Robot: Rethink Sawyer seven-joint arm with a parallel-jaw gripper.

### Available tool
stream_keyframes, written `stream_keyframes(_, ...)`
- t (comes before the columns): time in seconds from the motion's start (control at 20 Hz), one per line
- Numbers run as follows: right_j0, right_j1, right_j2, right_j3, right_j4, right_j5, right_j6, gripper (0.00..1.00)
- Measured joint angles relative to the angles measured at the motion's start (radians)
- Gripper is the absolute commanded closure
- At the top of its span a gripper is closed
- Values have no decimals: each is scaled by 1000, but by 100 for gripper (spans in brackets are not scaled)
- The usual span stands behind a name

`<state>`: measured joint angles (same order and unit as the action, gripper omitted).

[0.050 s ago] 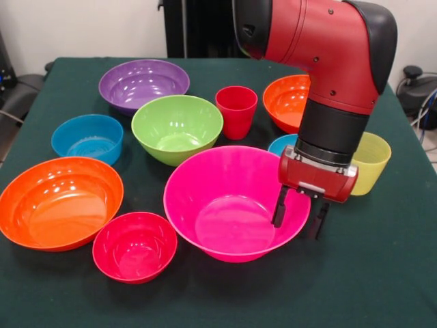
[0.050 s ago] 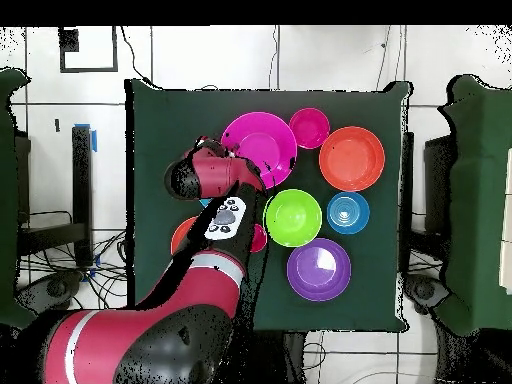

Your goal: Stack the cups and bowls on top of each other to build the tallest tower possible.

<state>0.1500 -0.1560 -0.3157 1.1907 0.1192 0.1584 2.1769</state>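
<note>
A table [image 1: 382,287] covered in dark green cloth carries everything, each piece standing separately and upright on the cloth, none stacked. Taking the front view as a clock face centred on the big pink bowl [image 1: 229,205]: the green bowl [image 1: 177,128] stands at 11 o'clock, just beside it; the purple bowl [image 1: 143,83] further out at 11; the red cup [image 1: 236,111] at 12; an orange bowl [image 1: 285,101] at 1, partly hidden; a blue bowl [image 1: 282,144] at 2, only a sliver showing; the yellow cup [image 1: 371,162] at 2 to 3; the small red-pink bowl [image 1: 134,246] at 8; a wide orange bowl [image 1: 59,203] at 9; another blue bowl [image 1: 87,139] at 10
</note>
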Motion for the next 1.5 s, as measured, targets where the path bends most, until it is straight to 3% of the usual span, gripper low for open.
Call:
stream_keyframes(0.15, 0, -1, 0, 0, 0, 13, 0, 0)
stream_keyframes(0.2, -1, -1, 0, 0, 0, 18, 0, 100)
stream_keyframes(0.6, -6, -38, -5, 0, -17, 68, 0, 100)
stream_keyframes(1.5, -6, -39, -5, 0, -18, 71, 0, 100)
